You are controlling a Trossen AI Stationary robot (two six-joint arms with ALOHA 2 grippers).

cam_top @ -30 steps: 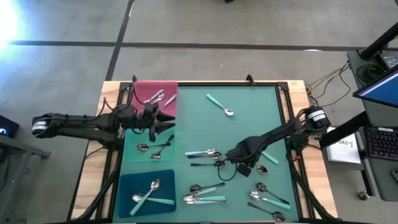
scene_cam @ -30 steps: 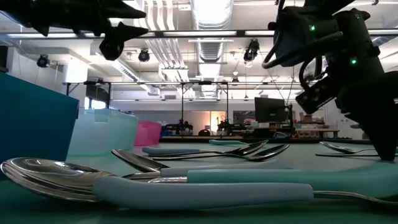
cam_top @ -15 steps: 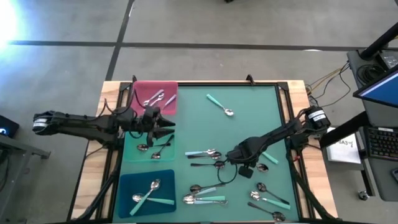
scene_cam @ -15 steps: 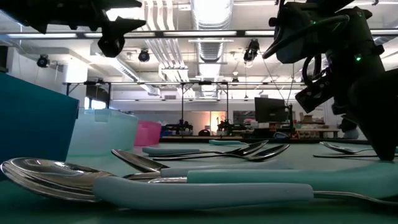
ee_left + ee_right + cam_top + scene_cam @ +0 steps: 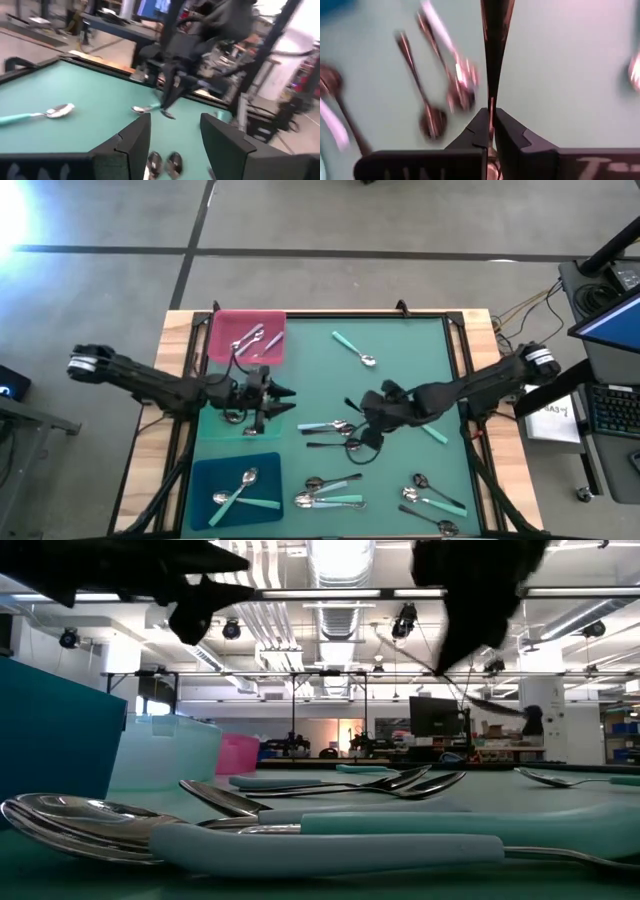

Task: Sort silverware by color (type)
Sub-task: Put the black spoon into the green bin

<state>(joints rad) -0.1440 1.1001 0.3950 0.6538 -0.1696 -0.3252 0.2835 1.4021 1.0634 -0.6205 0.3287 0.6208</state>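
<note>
A: Right gripper (image 5: 491,131)?
B: Pinching a black-handled spoon (image 5: 495,30) above the mat's (image 5: 400,370) centre.
A: Left gripper (image 5: 172,134)?
B: Fingers spread, over the pale green tray (image 5: 212,430); other spoons (image 5: 330,500) lie scattered.

A lab — exposed ceiling ducts (image 5: 335,565), monitors (image 5: 432,720), benches beyond.

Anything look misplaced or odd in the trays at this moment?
Nothing stands out. The pink tray holds silver spoons, the blue tray teal-handled ones. The right gripper is clamped on a black-handled utensil above the mat; the left gripper hangs open beside the pale tray.
</note>
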